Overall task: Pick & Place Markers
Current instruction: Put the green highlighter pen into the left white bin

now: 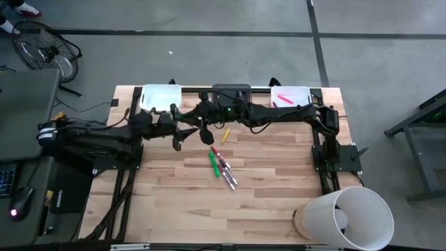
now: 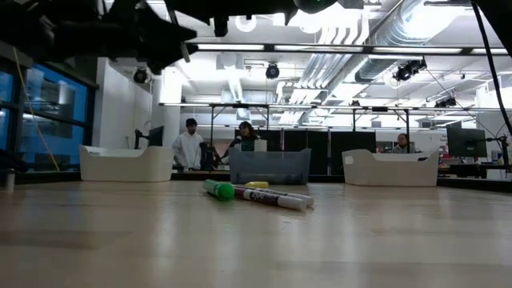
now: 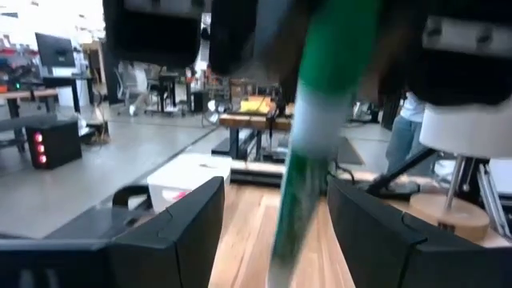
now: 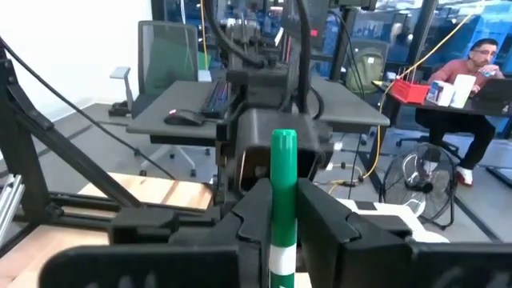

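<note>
My right gripper (image 4: 282, 220) is shut on a green marker with a white band (image 4: 282, 172), held above the table's far middle (image 1: 198, 131). My left gripper (image 3: 276, 240) is open. Its two fingers stand on either side of that marker (image 3: 308, 160) without touching it, facing the right gripper (image 1: 181, 134). Three markers, green (image 1: 214, 164), red-and-white (image 1: 221, 159) and grey-white (image 1: 230, 180), lie together flat on the table's middle. A yellow one (image 1: 225, 134) lies just beyond them. They also show in the low view (image 2: 256, 194). My right gripper pinches the green marker between its two fingers (image 4: 320, 212), on the green part above the white band. The marker's green end (image 4: 283, 144) sticks out past the fingertips toward the left gripper. The marker is lifted clear of the table.
A white bin (image 1: 160, 96) stands at the far left. A dark bin (image 1: 231, 90) stands at the far middle. A white bin (image 1: 293, 96) holding a pink marker (image 1: 284, 98) stands at the far right. A large white cylinder (image 1: 345, 216) lies at the near right corner. People stand in the room beyond (image 2: 190, 144).
</note>
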